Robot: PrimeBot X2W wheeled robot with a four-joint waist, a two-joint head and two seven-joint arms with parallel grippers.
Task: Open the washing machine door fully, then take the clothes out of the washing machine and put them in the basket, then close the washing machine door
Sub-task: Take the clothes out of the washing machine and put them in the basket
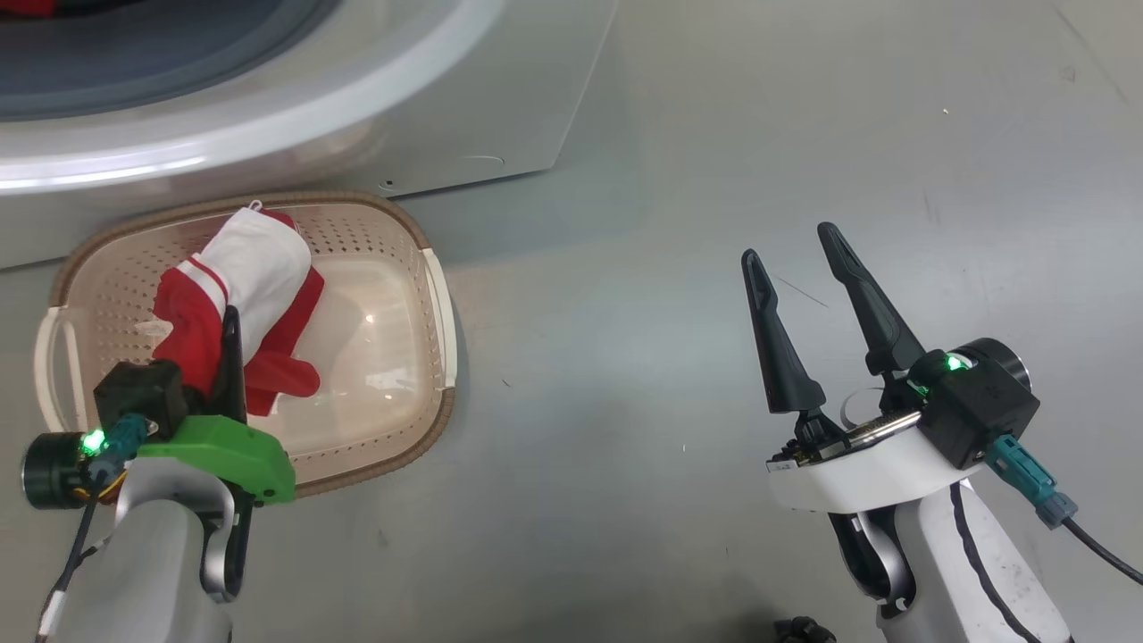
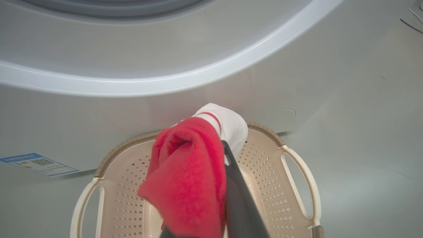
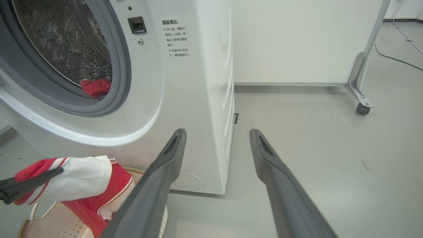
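Observation:
My left gripper (image 1: 229, 323) is shut on a red and white garment of the clothes (image 1: 241, 286), which hangs over the cream basket (image 1: 420, 357) with its lower end drooping inside. In the left wrist view the red fabric (image 2: 188, 172) bunches against one dark finger (image 2: 233, 172) above the basket (image 2: 297, 172). The basket stands on the floor against the front of the washing machine (image 1: 500, 107). My right gripper (image 1: 795, 254) is open and empty over bare floor to the right. Its wrist view shows the machine's open port (image 3: 66, 56) with more red clothes (image 3: 96, 87) at the drum's lip. The washing machine door is out of view.
A white panel on a castor wheel (image 3: 363, 109) stands behind the machine at the right, with a cable (image 3: 396, 59) on the floor past it. A blue sticker (image 2: 39, 164) is on the machine's lower front. Grey floor (image 1: 714, 179) stretches right of the basket.

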